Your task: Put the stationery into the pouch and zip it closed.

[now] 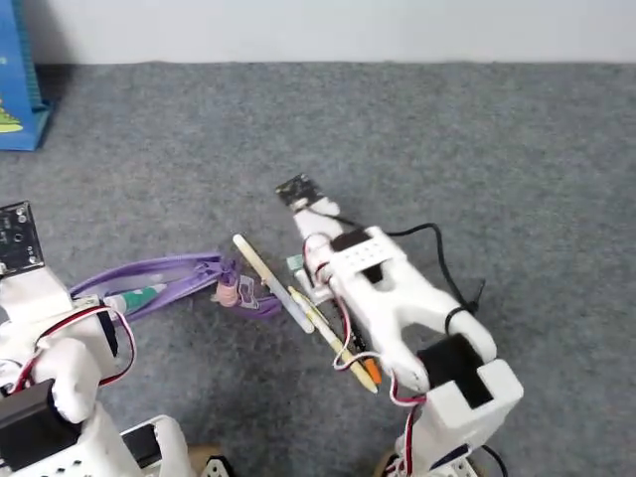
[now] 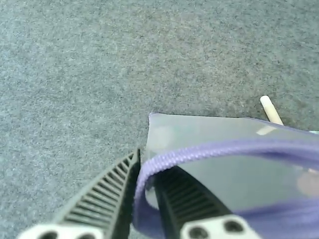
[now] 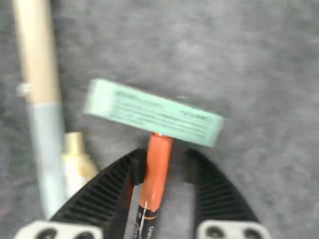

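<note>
A clear pouch (image 1: 169,270) with purple zipper trim lies left of centre, with a white-and-green tube (image 1: 134,296) inside. My left gripper (image 2: 147,164) is shut on the pouch (image 2: 224,169) at its zipper-edge corner. A cream and pale blue pen (image 1: 270,280) lies slanted at the pouch mouth, and a yellowish pen (image 1: 333,343) lies beside it under the right arm. My right gripper (image 3: 164,157) is open low over the carpet. Its fingers straddle an orange pen (image 3: 155,169) whose tip touches a green eraser (image 3: 152,113). The eraser (image 1: 296,264) sits just ahead of the right gripper (image 1: 306,273).
A small pink charm (image 1: 231,291) hangs at the pouch's zipper end. A blue box (image 1: 18,89) stands at the far left edge by the wall. Open grey carpet (image 1: 477,149) spreads behind and to the right of the arms.
</note>
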`<state>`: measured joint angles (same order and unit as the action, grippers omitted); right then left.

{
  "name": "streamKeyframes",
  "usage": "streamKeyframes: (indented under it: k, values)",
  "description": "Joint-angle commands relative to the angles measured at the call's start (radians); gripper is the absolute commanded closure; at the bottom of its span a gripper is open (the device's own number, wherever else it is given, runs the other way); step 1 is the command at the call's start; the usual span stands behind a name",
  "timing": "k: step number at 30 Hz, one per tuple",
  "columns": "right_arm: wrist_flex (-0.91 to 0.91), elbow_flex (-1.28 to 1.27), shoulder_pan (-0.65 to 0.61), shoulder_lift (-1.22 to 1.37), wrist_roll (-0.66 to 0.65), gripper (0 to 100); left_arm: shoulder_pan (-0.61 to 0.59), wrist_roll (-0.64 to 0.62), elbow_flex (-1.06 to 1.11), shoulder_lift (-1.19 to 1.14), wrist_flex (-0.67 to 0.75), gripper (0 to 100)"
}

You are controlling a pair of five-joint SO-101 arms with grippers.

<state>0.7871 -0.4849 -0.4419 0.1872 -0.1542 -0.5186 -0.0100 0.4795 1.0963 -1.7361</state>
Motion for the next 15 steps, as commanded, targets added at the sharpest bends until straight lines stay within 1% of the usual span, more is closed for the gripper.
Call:
streamKeyframes:
  k: [1,4,7,11,15]
  values:
    - [0.056,0.021,0.041,0.004,-0.044,98.0,-0.002,0.011,-0.002,-0.009,-0.015,99]
    - [0.105,0.021,0.070,-0.013,-0.046,99.0,-0.002,0.011,-0.002,-0.009,-0.015,99]
    - [0.159,0.014,0.081,-0.099,-0.046,99.0,-0.002,0.011,-0.001,-0.009,-0.015,99]
    - [0.294,0.014,0.074,-0.294,-0.049,99.1,-0.002,0.011,-0.001,-0.009,-0.015,99]
    - [0.417,0.014,0.073,-0.547,-0.103,99.1,-0.002,0.011,-0.001,-0.009,-0.015,99]
